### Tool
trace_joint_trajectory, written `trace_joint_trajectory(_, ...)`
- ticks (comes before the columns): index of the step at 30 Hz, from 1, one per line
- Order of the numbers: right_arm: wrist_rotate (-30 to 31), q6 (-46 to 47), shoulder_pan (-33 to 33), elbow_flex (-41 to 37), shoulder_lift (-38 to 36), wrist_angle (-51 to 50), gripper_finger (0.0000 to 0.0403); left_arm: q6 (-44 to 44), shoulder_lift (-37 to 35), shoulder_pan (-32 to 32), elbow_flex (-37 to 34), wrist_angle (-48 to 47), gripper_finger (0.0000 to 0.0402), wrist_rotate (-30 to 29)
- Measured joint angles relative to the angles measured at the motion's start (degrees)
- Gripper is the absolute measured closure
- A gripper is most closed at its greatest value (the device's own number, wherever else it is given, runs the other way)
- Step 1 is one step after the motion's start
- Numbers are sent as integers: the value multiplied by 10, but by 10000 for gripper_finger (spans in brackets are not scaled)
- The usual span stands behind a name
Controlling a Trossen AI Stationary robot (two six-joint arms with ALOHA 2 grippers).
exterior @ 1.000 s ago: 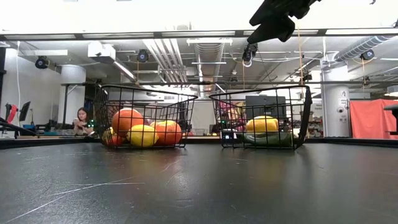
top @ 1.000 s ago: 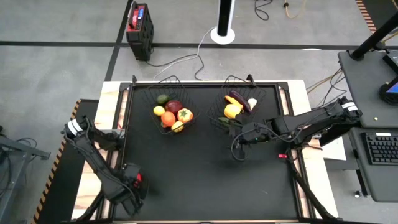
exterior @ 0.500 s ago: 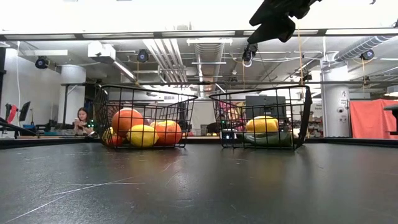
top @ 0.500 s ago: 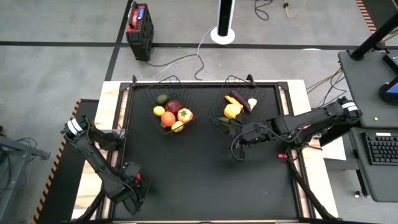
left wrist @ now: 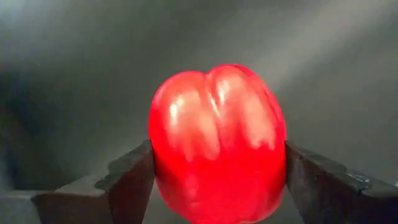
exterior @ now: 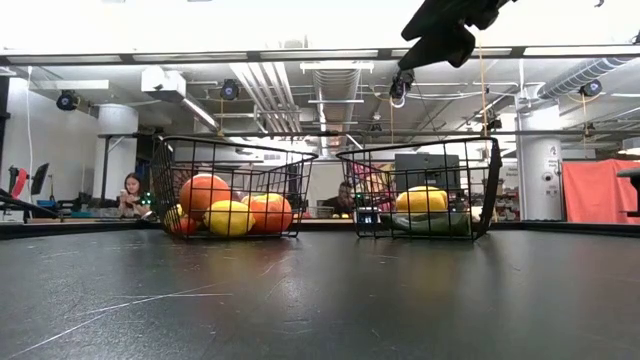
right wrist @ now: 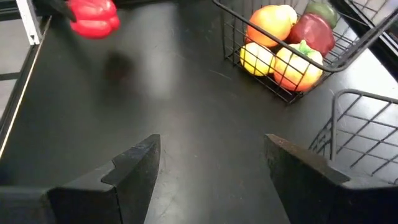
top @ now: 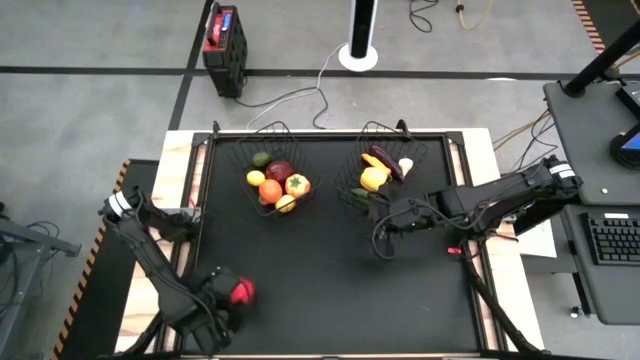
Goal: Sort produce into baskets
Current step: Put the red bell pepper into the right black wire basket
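Note:
My left gripper [top: 232,294] is near the table's near left corner, shut on a red pepper [left wrist: 217,143], which also shows in the right wrist view [right wrist: 93,17]. The left basket [top: 281,172] holds several red, orange, yellow and green pieces. The right basket [top: 383,168] holds a yellow piece, an eggplant, garlic and a green piece. My right gripper [right wrist: 211,162] is open and empty, above the table beside the right basket's near side [top: 388,222]; it also shows at the top of the low view [exterior: 440,35]. My left gripper pinches the red pepper between its two fingers [left wrist: 127,180], one on each of the pepper's opposite sides [left wrist: 163,155]. The fingers come from the table's left. The pepper is clear of the table; its shadow lies on the table below it in the right wrist view.
The two baskets stand side by side at the table's far middle [exterior: 232,190], [exterior: 420,190]. The black table top [top: 330,290] between the baskets and the near edge is bare. A person sits in the room beyond the table [exterior: 130,192].
My left gripper has carried the red pepper a little toward the table's right edge, away from the left edge; the pepper shows more fully from above than before. My right arm has kept still.

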Motion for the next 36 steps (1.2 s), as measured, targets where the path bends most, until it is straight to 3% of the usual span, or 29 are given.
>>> trace_joint_trajectory(6,2,-45,34,0,0,52,129,114,-1,6,81,-1,104,-240)
trace_joint_trajectory(10,13,-110,76,0,0,113,129,199,-2,23,119,8,104,-315)
trace_joint_trajectory(14,74,-161,120,0,0,146,129,354,-2,45,132,85,104,-377)
trace_joint_trajectory(19,170,-189,161,0,0,149,129,539,-3,90,123,198,104,-393)
trace_joint_trajectory(27,183,-195,181,0,0,149,129,688,-4,152,76,316,104,-389)
trace_joint_trajectory(32,184,-188,180,0,0,149,129,746,-7,200,21,406,104,-343)
trace_joint_trajectory(36,183,-178,180,0,0,149,129,811,-7,237,-41,566,104,-277)
